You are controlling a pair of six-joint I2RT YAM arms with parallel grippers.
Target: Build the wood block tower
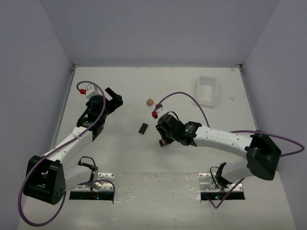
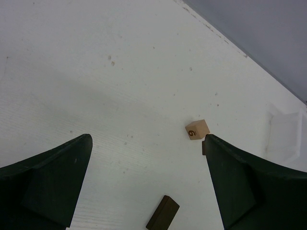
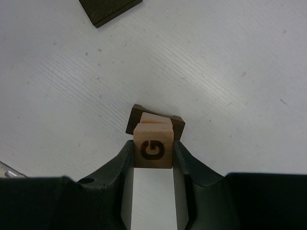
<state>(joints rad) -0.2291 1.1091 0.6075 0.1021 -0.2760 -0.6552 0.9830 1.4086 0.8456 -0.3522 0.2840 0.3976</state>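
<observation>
My right gripper (image 3: 153, 149) is shut on a light tan cube marked "G" (image 3: 153, 145). It holds the cube over a dark brown block (image 3: 178, 125) that lies on the table with another tan block (image 3: 156, 118) on top. In the top view this gripper (image 1: 163, 139) is mid-table over that stack (image 1: 163, 143). A flat dark brown block (image 1: 143, 128) lies just to its left and shows at the top of the right wrist view (image 3: 109, 9). A tan cube marked "9" (image 2: 197, 129) lies farther back (image 1: 150, 101). My left gripper (image 2: 147, 143) is open and empty, apart from the blocks (image 1: 116, 98).
A white rectangular plastic tray (image 1: 207, 90) stands at the back right and shows at the right edge of the left wrist view (image 2: 286, 136). The flat dark block also shows in the left wrist view (image 2: 163, 213). Grey walls border the table at the back and sides.
</observation>
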